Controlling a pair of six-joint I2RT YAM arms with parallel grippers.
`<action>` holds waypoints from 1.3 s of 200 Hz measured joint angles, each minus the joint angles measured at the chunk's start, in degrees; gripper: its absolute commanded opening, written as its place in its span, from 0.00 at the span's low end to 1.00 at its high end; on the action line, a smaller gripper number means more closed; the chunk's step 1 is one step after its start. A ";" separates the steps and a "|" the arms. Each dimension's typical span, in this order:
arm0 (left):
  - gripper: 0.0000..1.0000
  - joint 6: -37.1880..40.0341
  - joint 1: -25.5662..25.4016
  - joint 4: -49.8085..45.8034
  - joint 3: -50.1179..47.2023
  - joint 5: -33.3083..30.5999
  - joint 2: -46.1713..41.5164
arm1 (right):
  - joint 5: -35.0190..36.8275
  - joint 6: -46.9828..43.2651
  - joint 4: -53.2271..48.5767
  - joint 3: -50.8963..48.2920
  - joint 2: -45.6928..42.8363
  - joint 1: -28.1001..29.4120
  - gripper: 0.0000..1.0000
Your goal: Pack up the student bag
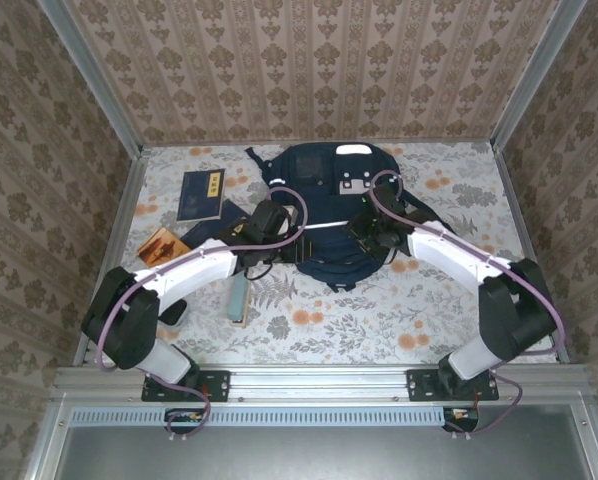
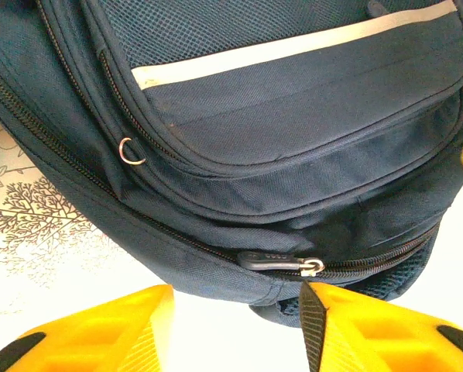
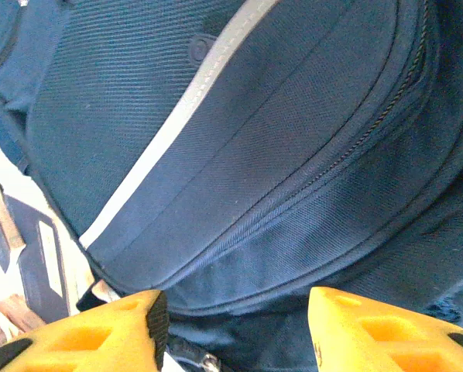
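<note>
With the bag (image 1: 324,170) zipped shut, the left claw (image 2: 235,314) and right claw (image 3: 235,314) both stand half open, empty; next the left must pinch the zip pull (image 2: 282,262).

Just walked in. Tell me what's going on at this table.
Two robot arms are working on the student bag, which lies flat in the middle of the table. The left gripper and right gripper hover over its near end, jaws apart, holding nothing. The left one faces a zipper pull, and that zip looks shut. A navy booklet and a small orange-brown item lie left of the bag, not yet packed.
</note>
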 measured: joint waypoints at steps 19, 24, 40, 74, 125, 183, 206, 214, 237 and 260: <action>0.49 0.00 0.02 0.24 -0.81 0.00 -0.96 | -0.44 3.87 -1.42 3.82 4.39 0.81 0.49; 0.49 0.00 0.02 0.26 -1.14 0.00 -1.22 | -0.50 4.94 -1.49 4.66 5.31 1.01 0.50; 0.49 -0.02 0.07 0.42 -2.03 0.02 -1.70 | -0.61 8.11 -1.42 5.77 6.95 1.66 0.50; 0.50 -0.07 0.61 0.96 -3.72 0.13 -2.16 | -0.31 13.68 -1.68 6.60 9.07 2.56 0.50; 0.50 -0.39 0.79 1.70 -4.46 2.84 -2.40 | 2.03 17.62 -1.62 8.35 12.09 2.58 0.36; 0.51 -0.42 1.40 2.05 -4.46 5.95 -2.45 | 4.24 18.43 -2.01 10.21 14.03 2.58 0.32; 0.51 -0.44 1.51 2.38 -4.46 6.95 -2.45 | 4.59 18.05 -1.99 10.51 14.03 2.58 0.25; 0.52 -0.44 1.51 2.54 -4.46 7.32 -2.45 | 4.70 17.68 -2.03 10.51 14.03 2.56 0.17; 0.52 -0.48 1.53 3.17 -4.46 8.44 -2.45 | 5.16 16.90 -1.55 10.51 14.01 2.43 0.05; 0.51 -0.87 1.64 3.54 -4.46 9.94 -2.45 | 5.31 15.45 -0.90 10.49 13.81 2.27 0.00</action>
